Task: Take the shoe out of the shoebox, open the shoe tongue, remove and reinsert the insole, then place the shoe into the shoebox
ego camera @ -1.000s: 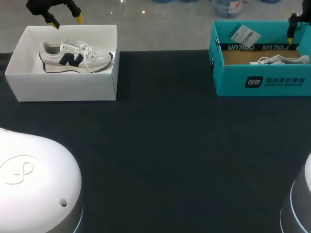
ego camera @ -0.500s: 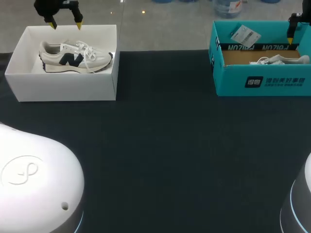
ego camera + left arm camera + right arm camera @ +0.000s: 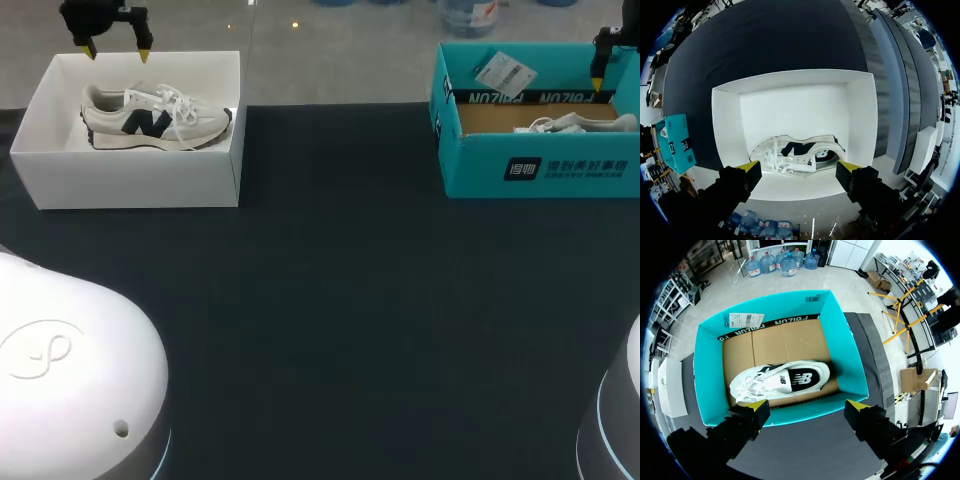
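The white and dark-blue cloth shoe (image 3: 155, 118) lies in the white cardboard shoebox (image 3: 140, 182), not taken out yet. The left fingers (image 3: 750, 169) hang wide open over its far edge. The right fingers (image 3: 760, 408) are wide open over a teal cardboard box (image 3: 480, 170). Next, I think: go down and pinch the shoe.

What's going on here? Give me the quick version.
Two robot arms are at a dark table, one over each shoebox. The left end effector hovers open above the far edge of the white shoebox, where a white sneaker with dark trim lies inside. The right end effector hovers open over the teal shoebox, which holds a second sneaker. Neither shoe has been picked up yet; nothing is held.
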`<action>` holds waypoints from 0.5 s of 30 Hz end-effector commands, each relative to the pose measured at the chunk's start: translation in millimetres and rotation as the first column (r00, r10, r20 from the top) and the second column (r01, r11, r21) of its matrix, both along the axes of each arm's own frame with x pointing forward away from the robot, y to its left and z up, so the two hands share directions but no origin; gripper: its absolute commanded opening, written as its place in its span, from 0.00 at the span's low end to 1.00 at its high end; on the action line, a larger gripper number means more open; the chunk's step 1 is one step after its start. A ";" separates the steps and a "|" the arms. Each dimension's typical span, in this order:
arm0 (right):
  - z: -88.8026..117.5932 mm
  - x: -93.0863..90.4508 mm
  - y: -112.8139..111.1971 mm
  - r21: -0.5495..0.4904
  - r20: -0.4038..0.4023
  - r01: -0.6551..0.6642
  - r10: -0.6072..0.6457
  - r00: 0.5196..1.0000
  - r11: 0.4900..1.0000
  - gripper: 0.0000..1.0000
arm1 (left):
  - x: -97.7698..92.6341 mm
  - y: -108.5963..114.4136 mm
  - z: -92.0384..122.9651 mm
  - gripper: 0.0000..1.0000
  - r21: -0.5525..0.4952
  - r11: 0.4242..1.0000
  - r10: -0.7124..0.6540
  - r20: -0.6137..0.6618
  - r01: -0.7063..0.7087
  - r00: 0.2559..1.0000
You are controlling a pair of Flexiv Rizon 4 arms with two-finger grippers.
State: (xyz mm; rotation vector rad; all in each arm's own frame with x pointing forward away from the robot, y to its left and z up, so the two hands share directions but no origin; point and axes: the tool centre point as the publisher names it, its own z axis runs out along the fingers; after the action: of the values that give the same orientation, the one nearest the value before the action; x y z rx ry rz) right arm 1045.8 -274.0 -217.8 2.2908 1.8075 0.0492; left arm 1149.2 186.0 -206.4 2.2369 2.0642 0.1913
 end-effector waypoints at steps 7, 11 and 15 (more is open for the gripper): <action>0.3 -0.2 0.2 0.000 0.001 0.001 -0.001 1.000 1.000 1.00 | 50.9 41.8 -31.9 1.00 0.021 0.999 0.047 -0.092 -0.045 0.995; 0.3 -0.2 0.2 0.000 0.001 0.001 -0.001 1.000 1.000 1.00 | 56.6 57.8 -39.6 1.00 0.035 0.998 0.057 -0.139 -0.053 0.989; 0.3 -0.2 0.2 0.000 0.001 0.001 -0.001 1.000 1.000 1.00 | 56.8 59.0 -40.3 1.00 0.054 0.997 0.065 -0.146 -0.058 0.987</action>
State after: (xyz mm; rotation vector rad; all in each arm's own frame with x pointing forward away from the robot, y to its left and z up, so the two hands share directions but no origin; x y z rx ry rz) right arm 1045.8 -273.8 -217.7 2.2903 1.8077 0.0494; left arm 1193.1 247.7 -246.9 2.2471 2.1898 0.1449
